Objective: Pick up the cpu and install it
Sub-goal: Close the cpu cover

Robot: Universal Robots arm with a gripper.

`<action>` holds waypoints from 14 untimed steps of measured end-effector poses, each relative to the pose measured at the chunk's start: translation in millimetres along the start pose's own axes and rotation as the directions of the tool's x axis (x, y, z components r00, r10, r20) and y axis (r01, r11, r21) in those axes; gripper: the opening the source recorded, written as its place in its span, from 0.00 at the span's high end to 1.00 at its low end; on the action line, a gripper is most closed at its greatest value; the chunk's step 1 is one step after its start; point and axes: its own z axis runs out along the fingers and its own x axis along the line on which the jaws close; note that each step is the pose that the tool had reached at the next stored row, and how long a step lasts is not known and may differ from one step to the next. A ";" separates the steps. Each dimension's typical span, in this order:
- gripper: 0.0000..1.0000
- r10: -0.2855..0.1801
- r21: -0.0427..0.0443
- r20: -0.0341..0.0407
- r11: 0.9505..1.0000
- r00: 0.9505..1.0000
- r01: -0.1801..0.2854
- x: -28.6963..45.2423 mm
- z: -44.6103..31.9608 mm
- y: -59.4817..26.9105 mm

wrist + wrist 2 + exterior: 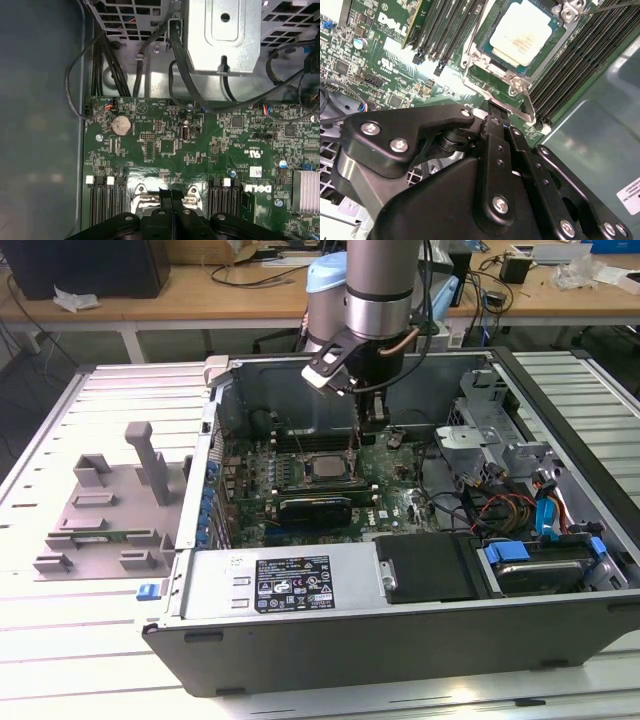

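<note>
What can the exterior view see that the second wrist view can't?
The exterior view gives the grey fixture tray beside the computer case, and the black card. The second wrist view gives the screws on the black links. Both share the cpu lying in its socket and the shut pincer close by.

the hand (172, 194) (fingers pressed together) hangs over the green motherboard (165, 150) bearing a coin battery (120, 125).

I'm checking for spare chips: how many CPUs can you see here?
1. The cpu sits in the motherboard socket inside the open computer case, near the gripper. Another could be hidden behind the arm.
</note>
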 end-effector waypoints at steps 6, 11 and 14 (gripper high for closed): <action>0.89 0.000 0.000 0.000 1.000 1.000 0.000 0.1 0.0 -0.3; 0.89 0.000 0.000 0.000 1.000 1.000 0.000 0.3 0.3 -5.8; 0.89 0.000 0.000 0.000 1.000 1.000 0.000 0.4 0.4 -7.7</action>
